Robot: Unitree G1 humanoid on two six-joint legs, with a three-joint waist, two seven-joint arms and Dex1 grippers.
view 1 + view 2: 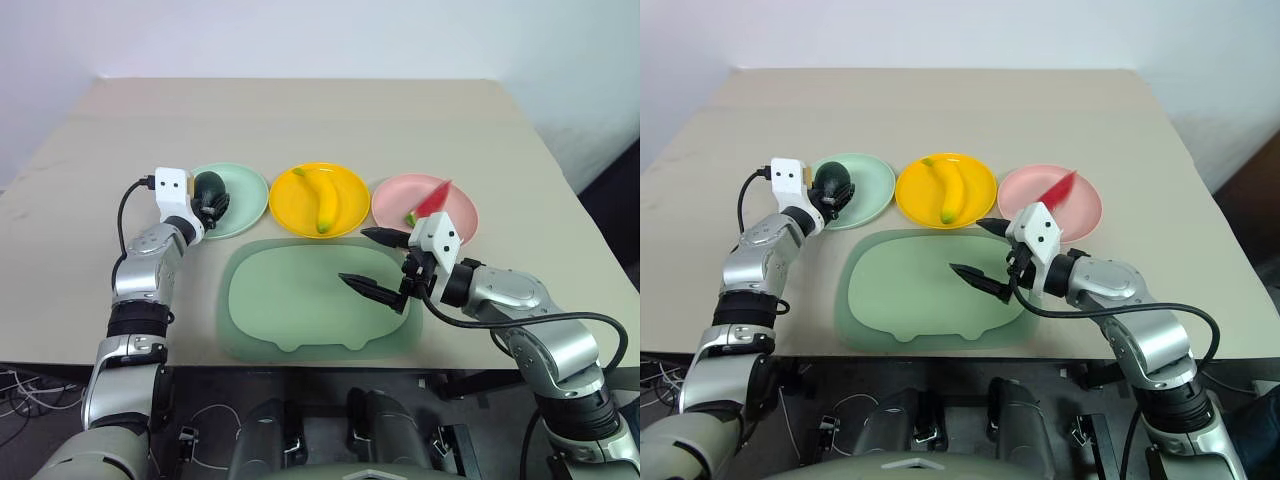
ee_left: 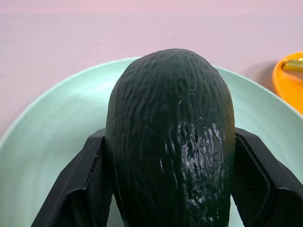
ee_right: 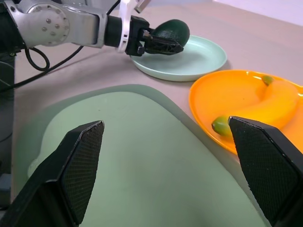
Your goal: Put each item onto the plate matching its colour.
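Note:
My left gripper point(image 1: 212, 202) is shut on the dark green avocado point(image 1: 208, 184), holding it level over the near left part of the mint green plate point(image 1: 246, 196). In the left wrist view the avocado point(image 2: 170, 137) sits between both fingers with the plate point(image 2: 52, 137) behind it. The yellow banana point(image 1: 322, 200) lies on the yellow plate point(image 1: 352, 190). On the pink plate point(image 1: 392, 200) rests the red watermelon wedge point(image 1: 432, 198). My right gripper point(image 1: 352, 255) stands open and holds nothing, hovering over the right part of the pig-shaped tray.
The translucent green pig-shaped tray point(image 1: 290, 310) lies at the table's front, just before the three plates. Behind the plates the beige table stretches back to a white wall. The table's front edge runs just below the tray.

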